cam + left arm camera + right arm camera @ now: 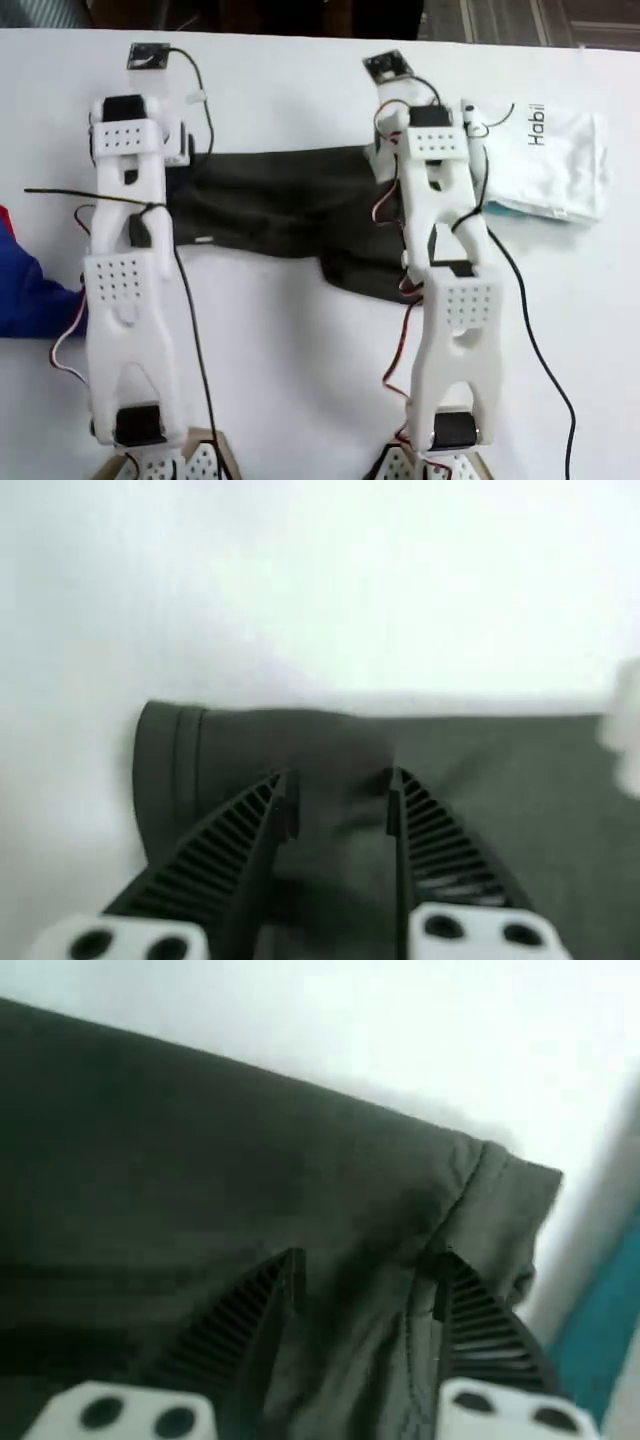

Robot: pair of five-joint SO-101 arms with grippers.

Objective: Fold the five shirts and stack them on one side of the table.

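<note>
White tabletop (300, 360) runs under both of my arms, seen from above. A dark shirt (290, 200) lies spread flat across the far half of it, reaching from my left arm (125, 280) to my right arm (455, 310), with one part hanging nearer to me by the right arm.

My left jaws are open, the two ribbed fingers well apart. They hang over one sleeve (170, 770) of the dark shirt, close to its cuff, with bare tabletop beyond it. I cannot tell whether the tips touch the cloth.

My right jaws are open too, with a wide gap. They sit over the other end of the dark shirt, near a stitched hem (500, 1200) at its corner. Just beside that corner is a strip of teal cloth (600, 1340).

A folded white shirt (555, 150) lies at the far right of the tabletop, resting on that teal layer and just beside the dark shirt. A bunch of blue cloth (25, 290) lies at the left edge, near my left arm. Black cables (195, 340) trail over the tabletop beside both arms.
</note>
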